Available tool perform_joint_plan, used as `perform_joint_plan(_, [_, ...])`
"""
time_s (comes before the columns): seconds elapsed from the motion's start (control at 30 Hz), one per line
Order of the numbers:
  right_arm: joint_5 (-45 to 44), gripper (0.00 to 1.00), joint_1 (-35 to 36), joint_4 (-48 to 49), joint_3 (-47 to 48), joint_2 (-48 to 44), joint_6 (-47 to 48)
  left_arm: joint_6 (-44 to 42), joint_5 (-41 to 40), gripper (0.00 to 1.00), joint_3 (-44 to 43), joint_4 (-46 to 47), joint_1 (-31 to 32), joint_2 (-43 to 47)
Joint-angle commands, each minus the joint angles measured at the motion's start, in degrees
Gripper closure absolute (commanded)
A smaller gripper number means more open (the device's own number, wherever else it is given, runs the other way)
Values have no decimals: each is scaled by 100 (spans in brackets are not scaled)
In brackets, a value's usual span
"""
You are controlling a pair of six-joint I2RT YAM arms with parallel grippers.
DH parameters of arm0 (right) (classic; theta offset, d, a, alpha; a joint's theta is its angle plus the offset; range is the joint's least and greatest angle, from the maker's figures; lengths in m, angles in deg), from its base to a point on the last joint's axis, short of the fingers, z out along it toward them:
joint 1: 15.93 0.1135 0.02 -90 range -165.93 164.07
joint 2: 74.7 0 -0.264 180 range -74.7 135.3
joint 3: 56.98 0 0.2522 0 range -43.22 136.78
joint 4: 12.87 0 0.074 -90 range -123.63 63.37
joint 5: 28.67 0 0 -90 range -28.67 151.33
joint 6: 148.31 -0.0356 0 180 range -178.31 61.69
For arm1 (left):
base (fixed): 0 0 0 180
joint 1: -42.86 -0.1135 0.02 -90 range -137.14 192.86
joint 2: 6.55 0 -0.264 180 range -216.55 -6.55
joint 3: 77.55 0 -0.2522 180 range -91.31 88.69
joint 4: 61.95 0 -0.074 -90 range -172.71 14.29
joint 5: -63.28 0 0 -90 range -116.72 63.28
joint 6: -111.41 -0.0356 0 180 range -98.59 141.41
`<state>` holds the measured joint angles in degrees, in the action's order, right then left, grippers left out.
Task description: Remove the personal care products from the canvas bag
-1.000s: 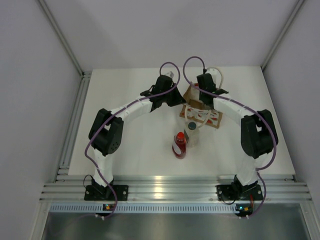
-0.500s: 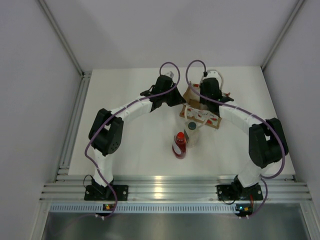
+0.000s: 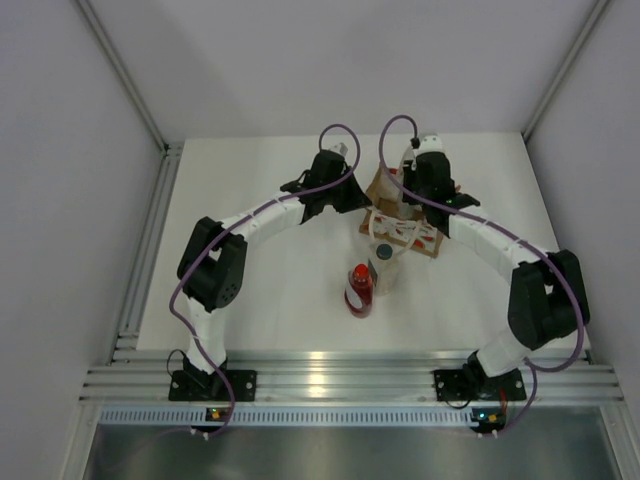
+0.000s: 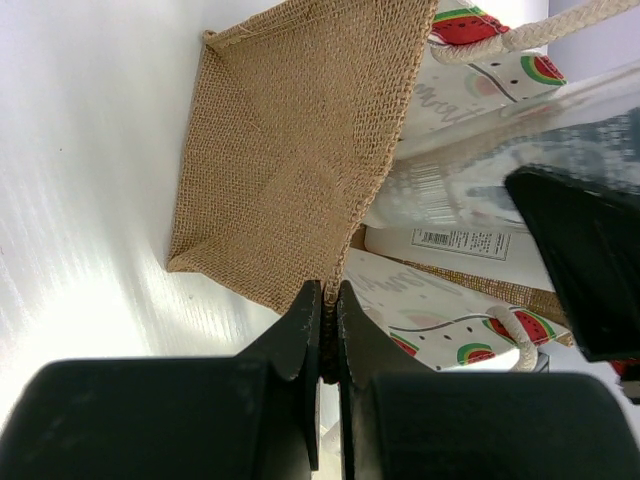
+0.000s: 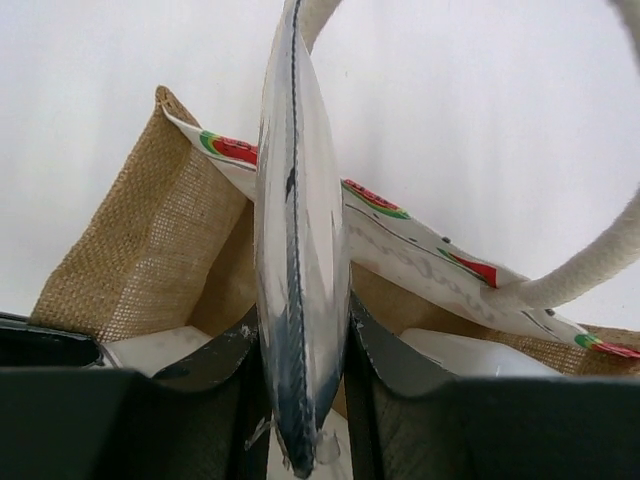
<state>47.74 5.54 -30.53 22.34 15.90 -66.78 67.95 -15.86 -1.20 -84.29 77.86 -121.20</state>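
Right wrist: right end effector [image 5: 300,375] pinches slim grey tube [image 5: 298,200]; left end effector [image 4: 327,312] clamps tan burlap bag [image 4: 285,170] rim.

The canvas bag [image 3: 402,230] sits near the desk's [image 3: 260,200] far edge, right of centre. Before it, mid-desk, stands a first bottle [image 3: 359,290], with a second bottle [image 3: 384,268] just right of it. A third bottle [image 4: 450,240] lies inside the bag. A slim tube [image 5: 300,200], clamped in the right gripper [image 5: 300,375], is above the bag's mouth.

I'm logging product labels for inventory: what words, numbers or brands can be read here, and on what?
Nothing reads clearly.
Barcode label on the white container inside the canvas bag: print too small.
Grey cursive script on the bag's printed side: blurred, cut off.
Slim grey container: no print shows.
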Motion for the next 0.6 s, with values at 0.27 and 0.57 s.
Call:
perform_joint_plan(0.27, [462, 100, -126, 610, 141, -1150, 38, 21, -189, 100, -170, 111, -64, 145])
perform_joint_plan(0.57, [857, 100, -126, -330, 449, -1729, 21, 48, -224, 100, -134, 102, -73, 153])
